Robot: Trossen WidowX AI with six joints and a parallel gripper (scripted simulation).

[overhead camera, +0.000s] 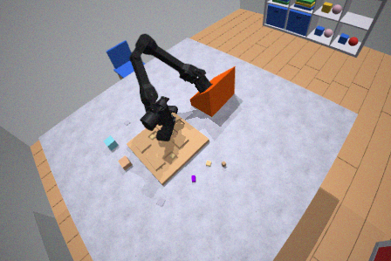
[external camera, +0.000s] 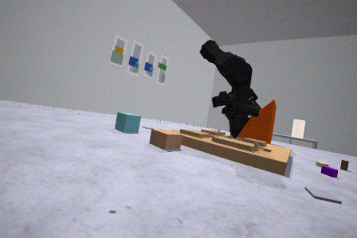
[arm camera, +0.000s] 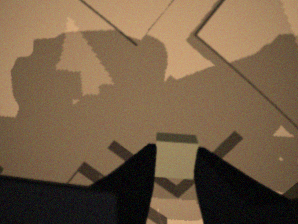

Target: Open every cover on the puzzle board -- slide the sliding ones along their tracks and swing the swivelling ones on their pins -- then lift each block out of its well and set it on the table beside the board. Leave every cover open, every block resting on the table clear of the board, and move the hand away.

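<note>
The wooden puzzle board lies on the grey table, with flat wooden covers on top. My gripper is down low over the middle of the board and is shut on a small pale green block. In the wrist view the block sits between the two dark fingers, over the dark outline of a well. In the exterior view the fingers point down to the board. A small yellow block, a brown one and a purple one lie on the table right of the board.
A cyan cube and a tan cube lie left of the board. An orange wedge stands behind it. A thin grey plate lies in front. A blue chair and a shelf stand beyond.
</note>
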